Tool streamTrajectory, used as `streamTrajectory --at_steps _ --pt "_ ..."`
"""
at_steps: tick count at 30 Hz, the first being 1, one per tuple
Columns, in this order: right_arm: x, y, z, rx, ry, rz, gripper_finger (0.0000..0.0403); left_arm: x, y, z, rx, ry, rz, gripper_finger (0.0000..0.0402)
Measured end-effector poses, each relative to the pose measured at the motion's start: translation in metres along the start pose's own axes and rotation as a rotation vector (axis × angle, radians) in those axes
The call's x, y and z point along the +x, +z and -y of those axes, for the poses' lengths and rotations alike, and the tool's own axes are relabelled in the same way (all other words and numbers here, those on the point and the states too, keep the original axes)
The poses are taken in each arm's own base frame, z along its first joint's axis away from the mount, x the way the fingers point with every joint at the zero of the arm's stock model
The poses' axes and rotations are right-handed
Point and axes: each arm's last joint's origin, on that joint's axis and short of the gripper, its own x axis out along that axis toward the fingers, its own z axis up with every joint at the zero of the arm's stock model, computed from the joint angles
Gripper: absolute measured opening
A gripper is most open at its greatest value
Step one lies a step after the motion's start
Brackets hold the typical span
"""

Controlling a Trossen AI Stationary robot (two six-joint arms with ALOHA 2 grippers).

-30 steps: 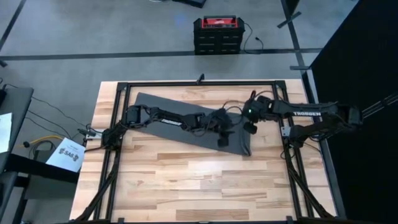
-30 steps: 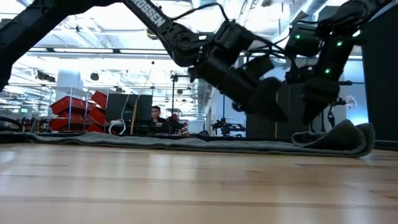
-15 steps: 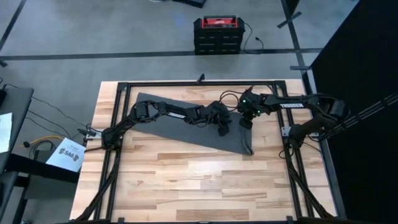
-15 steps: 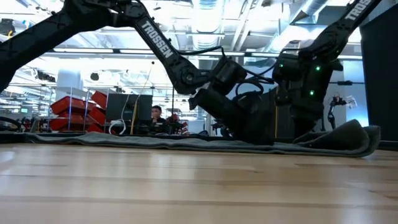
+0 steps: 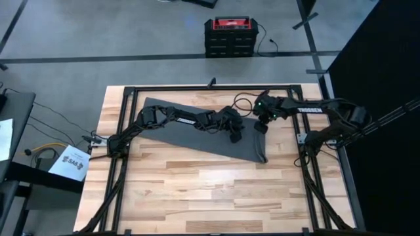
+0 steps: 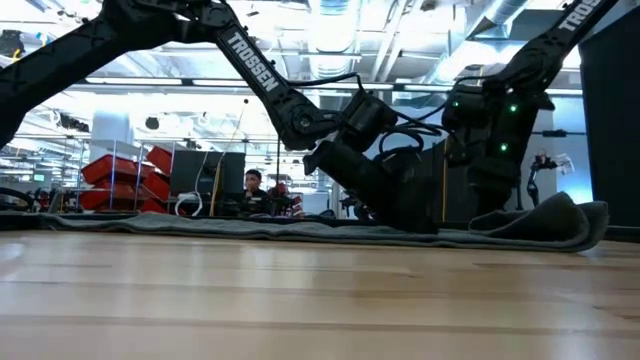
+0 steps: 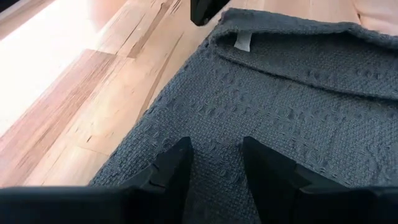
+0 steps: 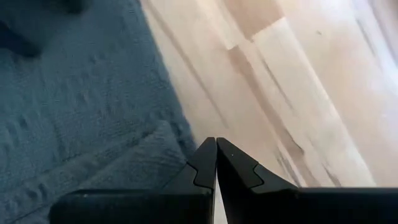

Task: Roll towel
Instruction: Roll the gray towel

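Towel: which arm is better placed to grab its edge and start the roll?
Left, probably: its claw is open, low over the towel. The right claw is shut at the towel's edge.

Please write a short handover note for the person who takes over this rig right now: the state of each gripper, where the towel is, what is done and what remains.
Left gripper: open, fingers low over the towel near its right end, nothing held.
Right gripper: shut, empty, at the towel's far right edge where cloth meets the table.
Towel: spread mostly flat, lying at a slant across the far half of the table; its right end is folded over or bunched into a low hump, seen in the low view. A white label shows near one folded edge.
Done: at most a first fold at the right end.
Left: almost the whole roll.
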Motion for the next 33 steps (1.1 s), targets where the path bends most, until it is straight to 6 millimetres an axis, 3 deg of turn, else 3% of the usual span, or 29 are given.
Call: streamTrajectory --at_steps 8,14,33 --pt "-0.008 0.014 -0.008 -0.064 0.027 0.130 0.0000 0.000 0.000 0.001 -0.011 0.001 0.010 0.0134" --pt "0.001 0.010 -0.022 -0.115 0.112 0.075 0.0000 0.000 0.000 0.001 -0.013 0.001 0.004 0.0134" --pt "0.004 0.005 -0.011 -0.055 0.040 0.011 0.0000 0.000 -0.002 0.001 -0.011 0.001 -0.015 0.0134"
